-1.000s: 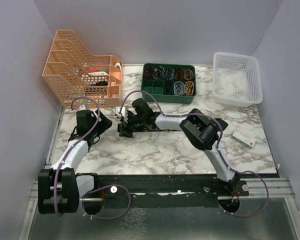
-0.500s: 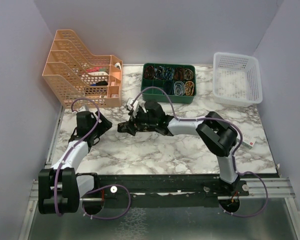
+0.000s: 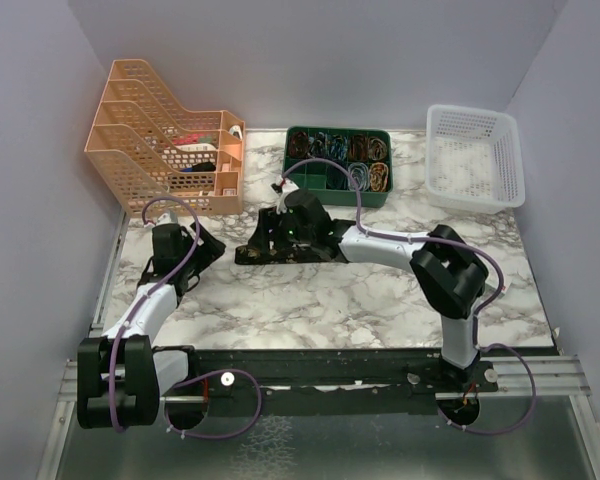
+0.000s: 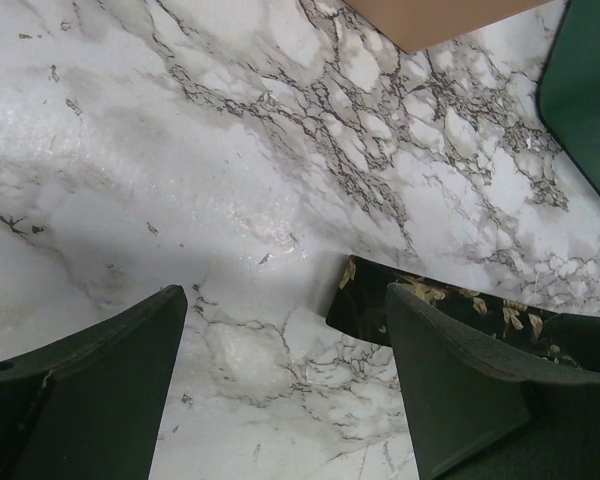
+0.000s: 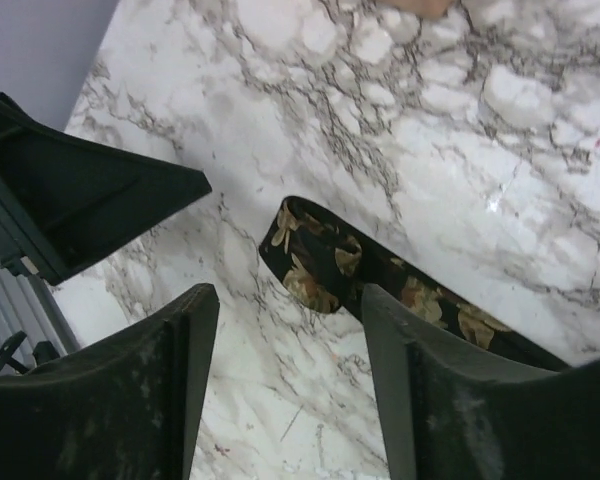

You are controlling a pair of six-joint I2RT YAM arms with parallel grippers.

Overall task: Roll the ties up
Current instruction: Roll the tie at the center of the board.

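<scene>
The tie is black with tan-gold flecks and lies flat on the marble. In the top view only its narrow end (image 3: 243,256) shows; the rest is hidden under the right arm. My right gripper (image 3: 260,246) is open just above that end, which lies just beyond the gap between its fingers in the right wrist view (image 5: 320,262), where the gripper (image 5: 290,300) holds nothing. My left gripper (image 3: 196,246) is open and empty a little left of the tie end. In the left wrist view (image 4: 280,370), the tie end (image 4: 365,298) lies by its right finger.
An orange file rack (image 3: 165,145) stands at the back left. A green tray (image 3: 337,190) of coiled cables sits at the back middle, and a white basket (image 3: 475,155) at the back right. The left gripper's finger (image 5: 90,190) shows in the right wrist view.
The right arm has drawn back a little to the right and its elbow has swung right, with the wrist shifting toward the back. Its gripper stays over the tie end. The left arm has not moved.
</scene>
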